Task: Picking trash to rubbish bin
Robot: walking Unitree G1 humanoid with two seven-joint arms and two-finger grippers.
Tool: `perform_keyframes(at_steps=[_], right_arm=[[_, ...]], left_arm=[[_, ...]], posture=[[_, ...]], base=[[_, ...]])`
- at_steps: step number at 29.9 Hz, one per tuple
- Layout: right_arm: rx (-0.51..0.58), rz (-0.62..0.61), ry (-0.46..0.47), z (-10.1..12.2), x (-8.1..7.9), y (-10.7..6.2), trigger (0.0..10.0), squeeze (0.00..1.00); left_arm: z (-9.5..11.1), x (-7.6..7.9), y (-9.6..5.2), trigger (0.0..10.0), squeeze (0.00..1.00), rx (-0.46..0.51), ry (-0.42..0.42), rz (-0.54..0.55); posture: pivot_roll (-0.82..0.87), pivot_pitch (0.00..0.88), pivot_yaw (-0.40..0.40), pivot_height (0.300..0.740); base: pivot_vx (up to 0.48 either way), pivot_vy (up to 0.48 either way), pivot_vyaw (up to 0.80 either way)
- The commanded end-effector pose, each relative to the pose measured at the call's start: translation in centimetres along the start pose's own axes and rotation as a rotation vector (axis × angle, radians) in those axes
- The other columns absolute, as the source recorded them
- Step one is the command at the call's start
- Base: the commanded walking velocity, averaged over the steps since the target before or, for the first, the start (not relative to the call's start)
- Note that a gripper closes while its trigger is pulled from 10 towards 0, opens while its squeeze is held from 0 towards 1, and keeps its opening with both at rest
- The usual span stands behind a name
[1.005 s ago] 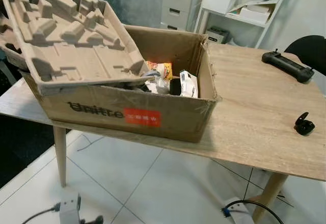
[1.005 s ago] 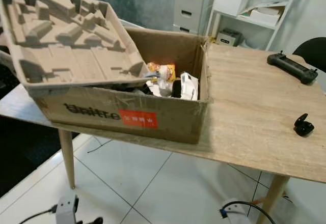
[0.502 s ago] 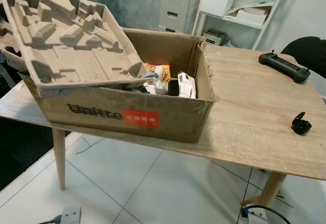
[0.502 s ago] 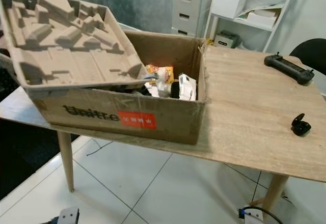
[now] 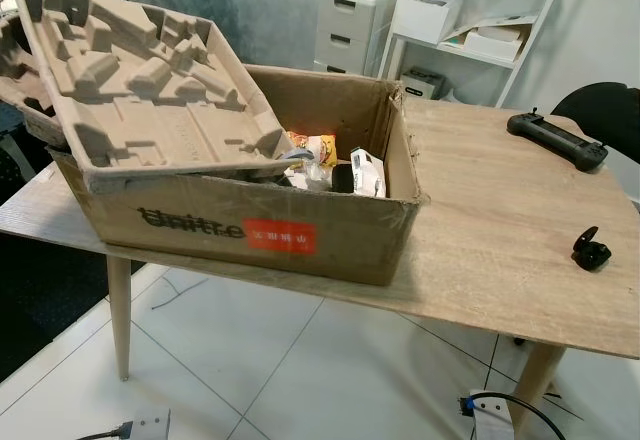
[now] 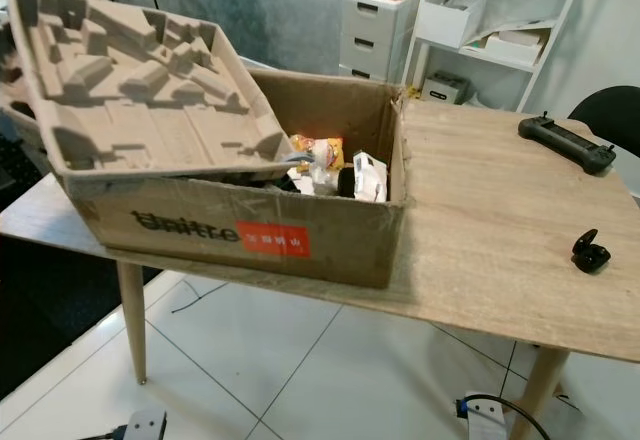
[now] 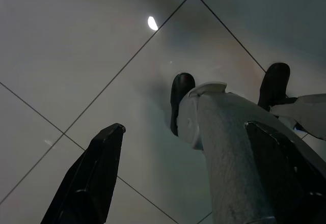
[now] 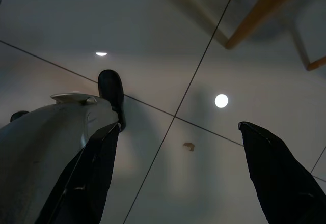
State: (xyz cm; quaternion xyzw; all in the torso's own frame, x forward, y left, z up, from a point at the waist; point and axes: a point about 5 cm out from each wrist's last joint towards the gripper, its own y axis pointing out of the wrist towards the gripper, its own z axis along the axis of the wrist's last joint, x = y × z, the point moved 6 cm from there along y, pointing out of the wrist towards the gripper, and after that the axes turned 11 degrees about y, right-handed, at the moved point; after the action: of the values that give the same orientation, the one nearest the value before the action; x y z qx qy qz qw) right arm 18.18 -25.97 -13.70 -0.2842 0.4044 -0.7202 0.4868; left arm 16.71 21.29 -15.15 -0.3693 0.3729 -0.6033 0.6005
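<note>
- Open brown cardboard box (image 5: 260,230) with red label sat at the left near edge of the light wooden tabletop (image 5: 500,210); mixed trash wrappers (image 5: 330,165) lay inside.
- Moulded grey pulp tray (image 5: 150,80) leaned tilted over the box's left side.
- Black controller (image 5: 556,140) near far right corner; small black earbud case (image 5: 592,252) near right edge.
- Left gripper (image 7: 188,173) hung over floor tiles, fingers spread, released.
- Right gripper (image 8: 178,178) likewise hung, spread apart, empty.
</note>
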Motion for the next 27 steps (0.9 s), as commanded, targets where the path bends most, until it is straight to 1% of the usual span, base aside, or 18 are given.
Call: perform_keyframes(at_steps=[1, 10, 14, 15, 21, 27], right_arm=[[-0.018, -0.005, -0.002, -0.6, 0.0, 0.0, 10.0, 0.0], [-0.031, 0.0, -0.008, -1.0, -0.3, 0.0, 10.0, 0.0], [-0.034, 0.001, -0.007, -1.1, -0.4, 0.0, 10.0, 0.0], [-0.039, 0.004, 0.008, -1.3, -0.6, 0.0, 10.0, 0.0], [-0.04, 0.002, 0.024, -1.4, -0.8, 0.0, 10.0, 0.0], [-0.043, -0.004, 0.035, -1.6, -0.9, 0.0, 10.0, 0.0]], left_arm=[[-1.2, 0.9, 0.0, 10.0, 0.0, -0.043, 0.035, -0.026], [-1.7, 1.3, 0.0, 10.0, 0.0, -0.061, 0.084, -0.044], [-1.8, 1.4, 0.0, 10.0, 0.0, -0.064, 0.088, -0.045], [-2.1, 1.4, -0.1, 10.0, 0.0, -0.069, 0.096, -0.049], [-2.2, 1.3, -0.1, 10.0, 0.0, -0.072, 0.106, -0.05], [-2.3, 1.1, -0.1, 10.0, 0.0, -0.075, 0.11, -0.049]], posture=[[0.02, 0.034, -0.019, 0.74], [0.02, 0.026, -0.015, 0.74], [0.02, 0.026, -0.014, 0.74], [0.03, 0.026, -0.009, 0.74], [0.03, 0.028, 0.002, 0.74], [0.03, 0.029, 0.006, 0.74]], base=[[-0.315, 0.0, 0.0], [-0.339, 0.0, 0.0], [-0.343, 0.0, 0.0], [-0.345, 0.0, 0.0], [-0.347, 0.0, 0.0], [-0.354, 0.0, 0.0]])
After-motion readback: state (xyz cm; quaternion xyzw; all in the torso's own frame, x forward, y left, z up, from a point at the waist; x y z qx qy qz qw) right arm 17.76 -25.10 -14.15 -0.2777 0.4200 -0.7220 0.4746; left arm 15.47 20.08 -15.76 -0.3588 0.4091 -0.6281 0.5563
